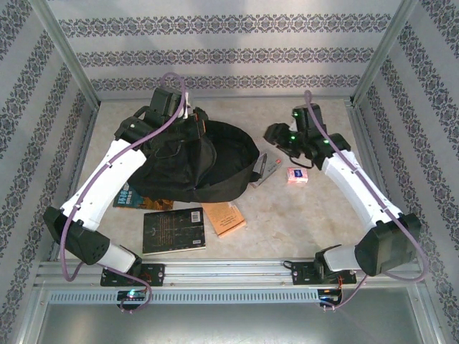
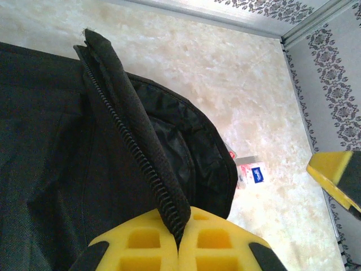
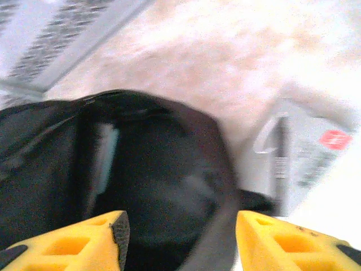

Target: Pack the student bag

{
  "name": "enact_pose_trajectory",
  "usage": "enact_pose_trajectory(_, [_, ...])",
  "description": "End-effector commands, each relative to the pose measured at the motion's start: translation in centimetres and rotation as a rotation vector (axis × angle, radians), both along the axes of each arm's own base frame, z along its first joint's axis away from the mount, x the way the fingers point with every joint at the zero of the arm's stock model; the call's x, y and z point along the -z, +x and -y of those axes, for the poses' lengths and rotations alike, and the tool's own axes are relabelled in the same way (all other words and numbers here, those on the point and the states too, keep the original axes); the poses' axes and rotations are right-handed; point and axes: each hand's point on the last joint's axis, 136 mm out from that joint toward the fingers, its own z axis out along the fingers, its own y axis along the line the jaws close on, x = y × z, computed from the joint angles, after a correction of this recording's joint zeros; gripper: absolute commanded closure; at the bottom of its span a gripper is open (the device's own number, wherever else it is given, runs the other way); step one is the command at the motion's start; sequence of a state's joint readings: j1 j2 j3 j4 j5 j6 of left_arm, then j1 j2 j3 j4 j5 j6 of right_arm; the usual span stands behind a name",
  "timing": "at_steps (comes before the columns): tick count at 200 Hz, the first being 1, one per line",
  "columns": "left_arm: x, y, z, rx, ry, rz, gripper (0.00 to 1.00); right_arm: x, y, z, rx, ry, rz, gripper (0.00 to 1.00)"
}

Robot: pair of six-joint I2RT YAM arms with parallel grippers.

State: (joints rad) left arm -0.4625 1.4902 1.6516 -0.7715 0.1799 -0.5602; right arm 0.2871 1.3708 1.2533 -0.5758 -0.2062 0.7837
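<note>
At the left a blue book (image 1: 131, 195) lies partly hidden under the white left arm, its cover cut off. The left gripper (image 2: 179, 237) has its ridged yellow pads pressed together on a raised flap of the student bag (image 1: 222, 165), clamping the coiled zip edge of the black woven fabric. The bag slumps soft and rounded across the middle of the pale marbled table (image 1: 308, 215), towards the far side, its mouth gaping to the right. Near of it lie a flat black book (image 1: 173, 229) and a thin orange booklet (image 1: 224, 218), their print too small to read. Just right of the bag rests a grey oblong package (image 1: 264, 170), blurred in the right wrist view, one end tucked behind the bag's rim. The right gripper (image 3: 180, 240) hovers at the bag's right edge with its jaws apart, the dark rim running between them. A small pink-and-white packet (image 1: 297, 175) sits near it, right of the package.
</note>
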Motion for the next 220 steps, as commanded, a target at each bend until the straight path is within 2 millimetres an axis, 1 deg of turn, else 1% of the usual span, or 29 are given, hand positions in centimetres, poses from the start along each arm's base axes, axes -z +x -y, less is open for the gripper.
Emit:
enact_pose_trajectory(1, [-2.1,-0.3,-0.1,-0.005,-0.062,0.055,1.00,5.1,-2.0,5.3,0.085,-0.163,-0.182,0.43])
enact_pose_trajectory(9, [-2.0,-0.3,0.0,-0.003,-0.066,0.052,1.00,6.2,-1.9,7.2,0.137,-0.176,-0.218,0.42])
enact_pose_trajectory(30, [-1.7,-0.5,0.5,0.010,-0.076,0.040,1.00,8.7,-1.0,10.9,0.253,-0.153,-0.279,0.42])
enact_pose_trajectory(48, [-1.7,-0.6,0.7,0.017,-0.083,0.034,1.00,10.7,0.2,11.9,0.291,-0.085,-0.308,0.42])
enact_pose_trajectory(63, [-1.5,-0.7,0.8,0.022,-0.081,0.030,1.00,12.2,1.3,11.8,0.248,-0.072,-0.344,0.42])
enact_pose_trajectory(88, [-1.3,-1.0,0.8,0.024,-0.079,0.021,1.00,14.6,2.4,11.4,0.168,-0.081,-0.419,0.41])
enact_pose_trajectory(108, [-1.2,-1.2,0.8,0.027,-0.076,0.019,1.00,16.3,2.9,11.6,0.145,-0.078,-0.465,0.40])
enact_pose_trajectory(126, [-1.2,-1.3,0.7,0.029,-0.071,0.020,1.00,17.5,3.1,11.3,0.122,-0.069,-0.494,0.38])
enact_pose_trajectory(156, [-1.2,-1.3,0.7,0.034,-0.065,0.022,1.00,19.4,2.5,11.2,0.110,-0.070,-0.550,0.33])
enact_pose_trajectory(170, [-1.3,-1.3,0.8,0.036,-0.063,0.025,1.00,20.0,2.0,11.4,0.109,-0.076,-0.564,0.32])
enact_pose_trajectory(182, [-1.2,-1.2,0.8,0.035,-0.060,0.024,1.00,20.2,1.5,11.6,0.108,-0.084,-0.578,0.32])
enact_pose_trajectory(220, [-1.1,-1.0,1.0,0.040,-0.061,0.022,1.00,20.2,0.3,11.4,0.094,-0.084,-0.578,0.31])
